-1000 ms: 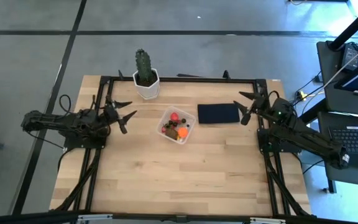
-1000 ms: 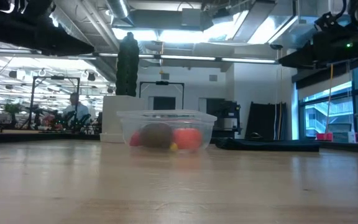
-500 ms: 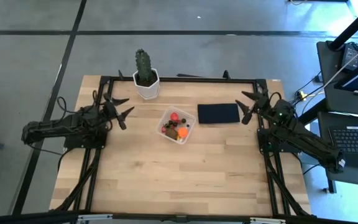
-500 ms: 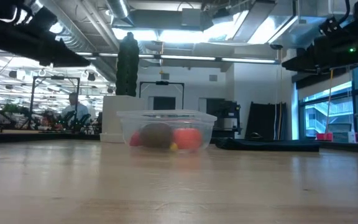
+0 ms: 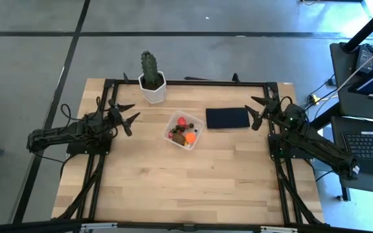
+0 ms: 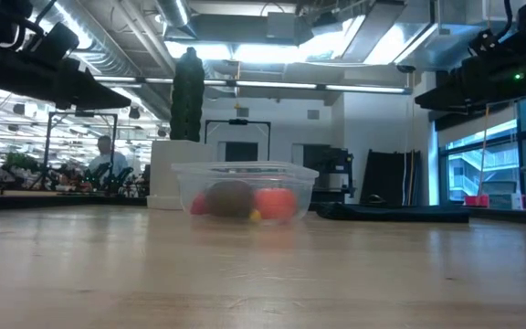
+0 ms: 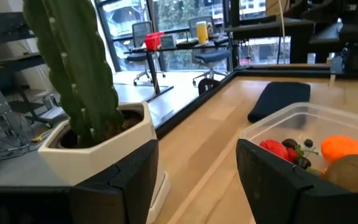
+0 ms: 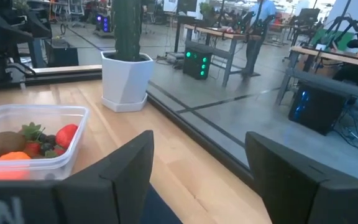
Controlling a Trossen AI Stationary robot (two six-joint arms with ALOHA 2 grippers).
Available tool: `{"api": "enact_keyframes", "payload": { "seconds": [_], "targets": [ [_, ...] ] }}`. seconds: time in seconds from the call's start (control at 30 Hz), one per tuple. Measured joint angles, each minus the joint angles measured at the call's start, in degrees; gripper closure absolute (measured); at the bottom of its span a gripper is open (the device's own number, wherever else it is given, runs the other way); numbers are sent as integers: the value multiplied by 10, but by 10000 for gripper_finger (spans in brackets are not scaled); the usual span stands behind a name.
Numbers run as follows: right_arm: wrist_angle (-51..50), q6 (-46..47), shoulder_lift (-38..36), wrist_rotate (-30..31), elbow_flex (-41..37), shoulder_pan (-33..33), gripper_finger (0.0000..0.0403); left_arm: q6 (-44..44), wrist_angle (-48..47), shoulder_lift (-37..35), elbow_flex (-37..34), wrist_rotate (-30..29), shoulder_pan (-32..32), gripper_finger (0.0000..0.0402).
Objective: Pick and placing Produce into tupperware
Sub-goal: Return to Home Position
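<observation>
Two pincers hang spread wide: left gripper (image 5: 129, 116) at 9 o'clock of the one tupperware (image 5: 184, 130), right gripper (image 5: 254, 111) at 3 o'clock, both well apart from it. Inside lies the produce (image 5: 183, 134): one brown lump (image 7: 353, 171), one orange ball (image 7: 340, 148), two red pieces (image 8: 67, 134), and dark berries too small to count. One cactus (image 5: 150, 68) stands at 11 o'clock, one navy rectangle (image 5: 227, 118) near at 2.

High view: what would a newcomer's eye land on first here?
A small clear square plastic container sits mid wooden table, filled with bright toy produce. A green cactus in a white hexagonal pot stands by the far edge. The left end effector and the right end effector hang open and empty at opposite sides.
</observation>
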Motion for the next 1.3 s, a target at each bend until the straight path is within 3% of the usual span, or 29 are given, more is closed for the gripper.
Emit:
{"api": "enact_keyframes", "payload": {
  "seconds": [0.63, 1.13, 1.3],
  "targets": [
    [6, 19, 0, -41, 0, 0, 149, 2, -1, 0, 0, -7, 0, 193],
    [16, 29, 0, -40, 0, 0, 149, -25, -2, 0, 0, -7, 0, 193],
    [93, 29, -5, -40, -52, 0, 149, -25, -2, 0, 0, -7, 0, 193]
  ]
}}
